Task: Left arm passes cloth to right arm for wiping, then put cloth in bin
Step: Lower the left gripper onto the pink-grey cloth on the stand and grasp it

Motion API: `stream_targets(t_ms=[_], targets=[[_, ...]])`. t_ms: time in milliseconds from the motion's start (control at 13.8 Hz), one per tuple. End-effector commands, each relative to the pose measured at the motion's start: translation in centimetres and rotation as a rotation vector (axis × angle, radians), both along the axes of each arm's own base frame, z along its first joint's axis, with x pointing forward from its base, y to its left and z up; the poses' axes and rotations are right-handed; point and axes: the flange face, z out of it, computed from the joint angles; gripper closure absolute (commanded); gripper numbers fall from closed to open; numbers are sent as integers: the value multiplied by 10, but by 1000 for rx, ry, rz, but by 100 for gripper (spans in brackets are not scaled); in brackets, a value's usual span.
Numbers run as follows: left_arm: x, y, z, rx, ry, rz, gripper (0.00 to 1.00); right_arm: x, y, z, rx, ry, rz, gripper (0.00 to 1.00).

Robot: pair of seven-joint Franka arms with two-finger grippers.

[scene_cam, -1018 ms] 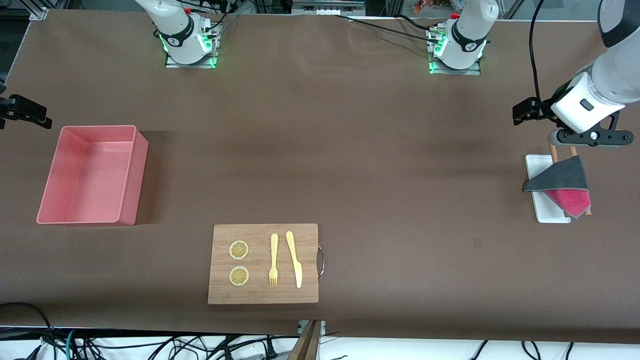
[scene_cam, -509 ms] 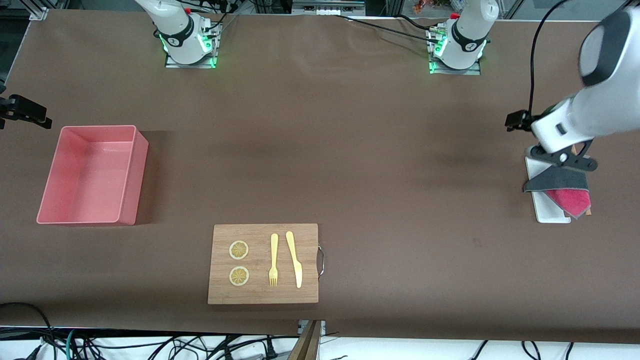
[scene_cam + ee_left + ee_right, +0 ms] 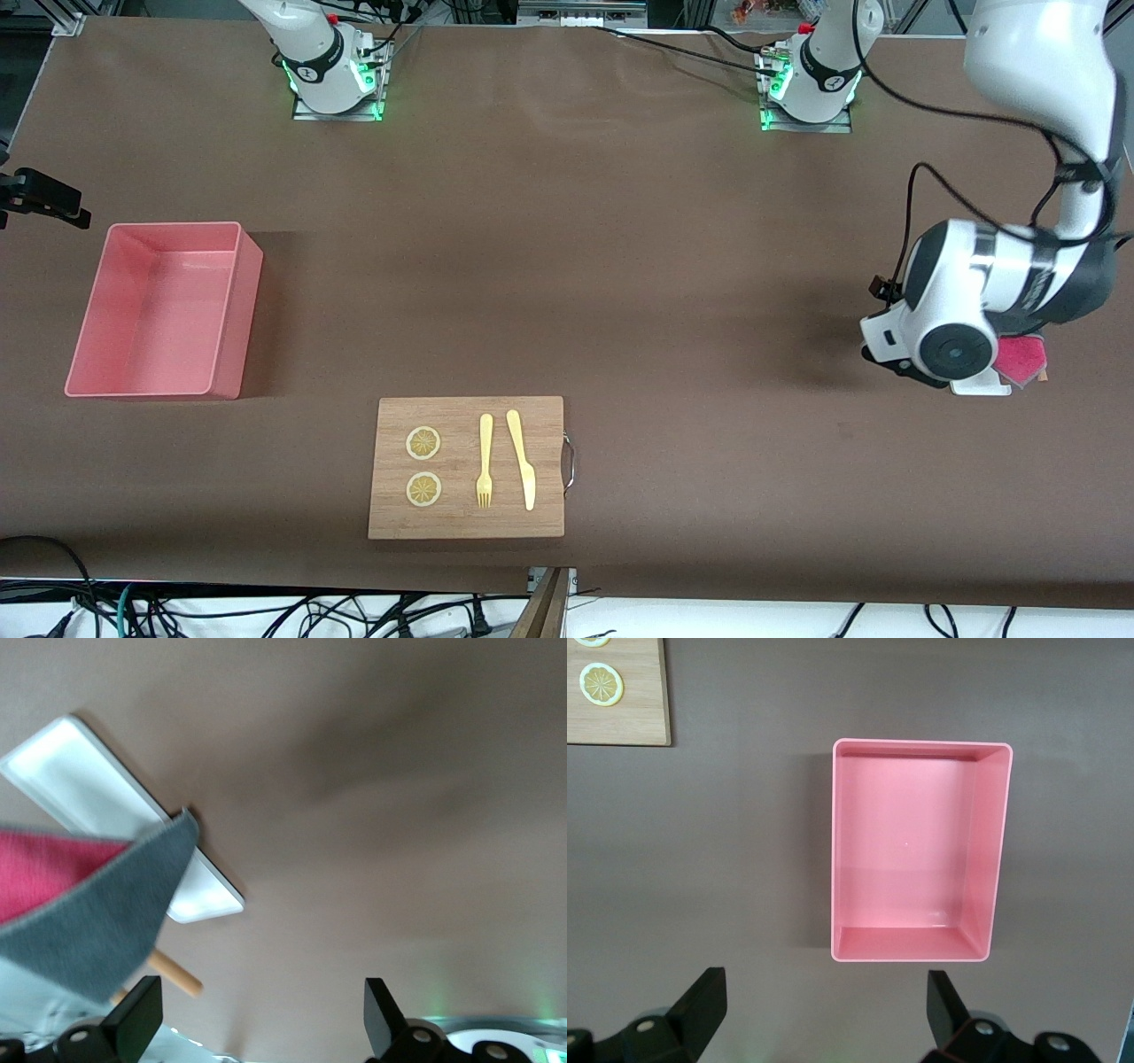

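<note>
Two spread end effectors are being shown: the left end effector (image 3: 257,1023) has just been lowered over the cloth (image 3: 97,912), hanging ungrasped on the wooden rods at three o'clock, so pickup is being lined up; the right end effector (image 3: 824,1010) is waiting above the bin (image 3: 997,850).

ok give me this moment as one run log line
left gripper: open, down at cloth on wooden rods | right gripper: open, waiting over bin | cloth not gripped

Pink bin (image 3: 921,850) on the brown table (image 3: 726,859), wooden board (image 3: 620,700) with lemon slices (image 3: 602,682) nearby.
</note>
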Motion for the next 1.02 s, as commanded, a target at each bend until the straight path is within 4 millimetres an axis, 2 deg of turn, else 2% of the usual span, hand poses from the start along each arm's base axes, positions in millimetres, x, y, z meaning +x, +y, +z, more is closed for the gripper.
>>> stream_targets(t_ms=[0,145,291,436,582,727,945], targets=[[18,6,-24,-3,48,-184,0,2,-3,4,11,-9,-11,0],[28,32,-48,-41,57,-324,0,2,-3,4,11,-9,-11,0],[34,52,-62,-68,65,-413,0,2,-3,4,11,-9,-11,0],[28,59,-72,-70,86,-424,0,1,-6,4,11,-7,-17,0],[19,87,-88,-96,69,-409,0,1,-6,4,11,-7,-17,0],[15,106,-97,-143,56,-428,0,1,-6,4,11,-7,-15,0],[-1,105,-111,-164,92,-419,10,1,-7,4,11,-9,-18,0]])
